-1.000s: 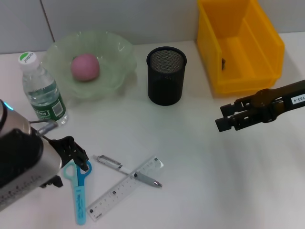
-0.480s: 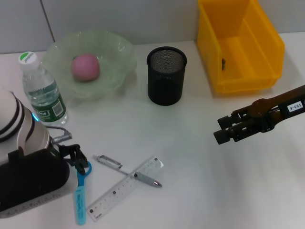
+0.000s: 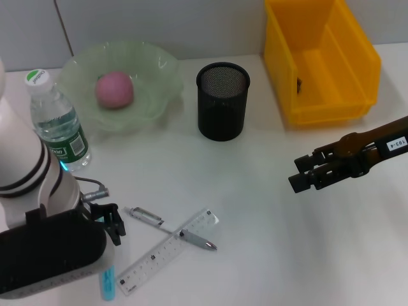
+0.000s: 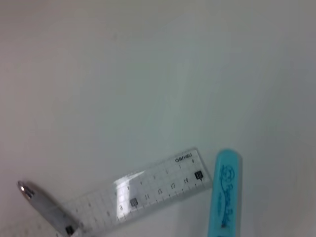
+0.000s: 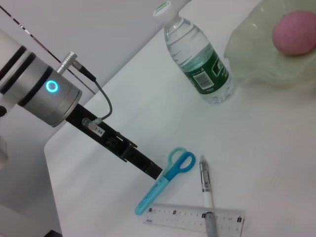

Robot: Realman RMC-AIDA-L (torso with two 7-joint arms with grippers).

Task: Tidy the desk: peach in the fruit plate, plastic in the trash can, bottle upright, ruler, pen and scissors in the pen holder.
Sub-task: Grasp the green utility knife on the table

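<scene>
One second on, left claw (image 5: 157, 171) has lowered onto the scissors (image 5: 165, 180), grip unclear; right claw (image 3: 301, 174) hovers shut.

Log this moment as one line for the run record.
left claw: at blue plastic scissors | right claw: idle over white table | pink peach: in green plate

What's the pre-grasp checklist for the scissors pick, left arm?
1. Left gripper at the scissors handles: ok.
2. Fingers closed on scissors: cannot tell.
3. Scissors apart from ruler and pen: ok, lying beside them.
4. Pen holder upright, mouth open: ok.
5. Right gripper out of the way, hovering near the yellow bin: ok.
6. Bottle upright, peach in plate: ok.
</scene>
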